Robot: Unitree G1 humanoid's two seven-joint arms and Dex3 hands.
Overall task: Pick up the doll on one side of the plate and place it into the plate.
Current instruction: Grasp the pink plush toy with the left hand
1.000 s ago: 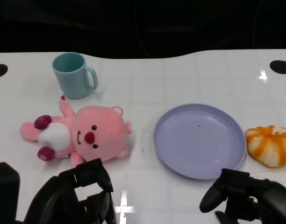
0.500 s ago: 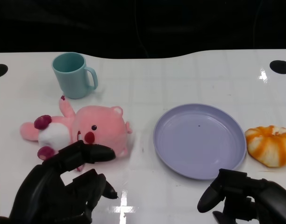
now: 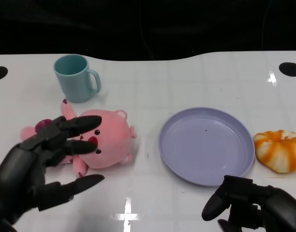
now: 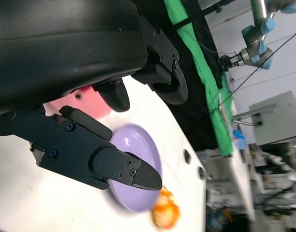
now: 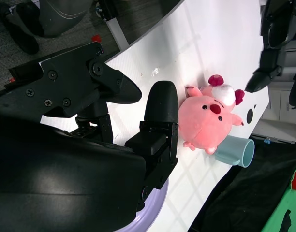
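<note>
A: Where does the doll (image 3: 102, 140) lie?
B: On the table (image 3: 186, 82), left of the plate (image 3: 206, 145). My left hand (image 3: 37, 169) hovers over it, fingers spread, empty.
A: Right hand (image 3: 254, 210)?
B: Curled, holding nothing.

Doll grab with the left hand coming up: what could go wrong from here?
The left hand is open above the doll, fingers over its face rather than around its body, so it may close on little and slip. The teal mug stands just behind the doll and could get knocked. Carrying it across, the doll could catch the plate rim.
</note>
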